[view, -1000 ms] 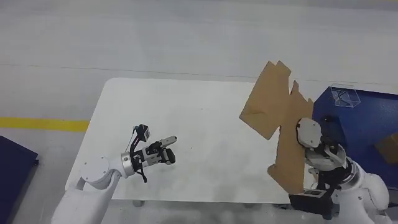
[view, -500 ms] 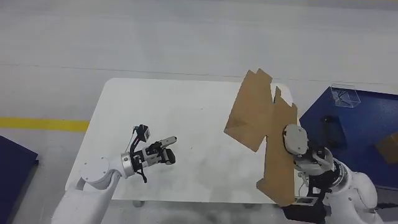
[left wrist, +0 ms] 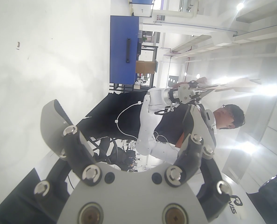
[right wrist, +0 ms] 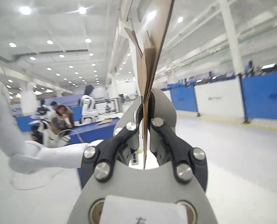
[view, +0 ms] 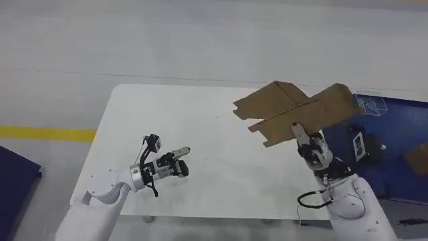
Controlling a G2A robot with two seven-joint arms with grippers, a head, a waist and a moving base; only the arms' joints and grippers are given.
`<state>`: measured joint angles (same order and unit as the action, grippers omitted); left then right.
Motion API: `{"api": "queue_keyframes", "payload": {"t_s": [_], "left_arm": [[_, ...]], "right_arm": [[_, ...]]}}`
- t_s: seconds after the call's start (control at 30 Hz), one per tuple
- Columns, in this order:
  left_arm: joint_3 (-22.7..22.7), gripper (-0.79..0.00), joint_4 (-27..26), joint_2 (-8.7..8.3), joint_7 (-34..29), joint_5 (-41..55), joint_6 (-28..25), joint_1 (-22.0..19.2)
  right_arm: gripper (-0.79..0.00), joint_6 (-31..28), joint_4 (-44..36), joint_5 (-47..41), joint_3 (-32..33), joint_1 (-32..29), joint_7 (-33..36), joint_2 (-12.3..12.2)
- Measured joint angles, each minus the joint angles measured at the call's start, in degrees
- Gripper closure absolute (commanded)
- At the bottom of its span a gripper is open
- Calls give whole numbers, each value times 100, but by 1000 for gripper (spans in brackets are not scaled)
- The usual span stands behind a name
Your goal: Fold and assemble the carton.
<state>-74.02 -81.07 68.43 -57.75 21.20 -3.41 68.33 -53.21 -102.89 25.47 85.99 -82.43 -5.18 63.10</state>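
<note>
Brown flat carton (view: 294,110) in right hand (right wrist: 145,104), over table's (view: 200,127) right edge

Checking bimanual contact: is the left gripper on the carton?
No, the left gripper is open over the table, well apart from the carton clamped in the right gripper.

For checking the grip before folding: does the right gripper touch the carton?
Touching. The right wrist view shows the right gripper shut on the carton, with both fingers pressed on the cardboard edge and no gap.
</note>
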Motion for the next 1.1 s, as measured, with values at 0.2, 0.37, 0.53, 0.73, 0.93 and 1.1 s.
{"api": "queue_keyframes", "payload": {"t_s": [0.2,0.37,0.53,0.73,0.93,1.1], "left_arm": [[0,-785,0,0,0,0,0,0],[0,-785,0,0,0,0,0,0],[0,-785,0,0,0,0,0,0],[0,-785,0,0,0,0,0,0],[-331,-785,-374,-58,81,234,63,73],[-575,-785,-613,-129,16,183,286,84]], "right_arm": [[0,479,137,-2870,-601,154,2552,-191],[0,862,94,-4354,-656,214,3975,-291],[0,852,95,-4315,-651,213,3925,-288],[0,1225,105,-4658,-763,162,3818,-271],[0,2200,737,-5030,-998,446,4474,-275],[0,2581,1217,-4662,-1239,689,4893,-264]]}}
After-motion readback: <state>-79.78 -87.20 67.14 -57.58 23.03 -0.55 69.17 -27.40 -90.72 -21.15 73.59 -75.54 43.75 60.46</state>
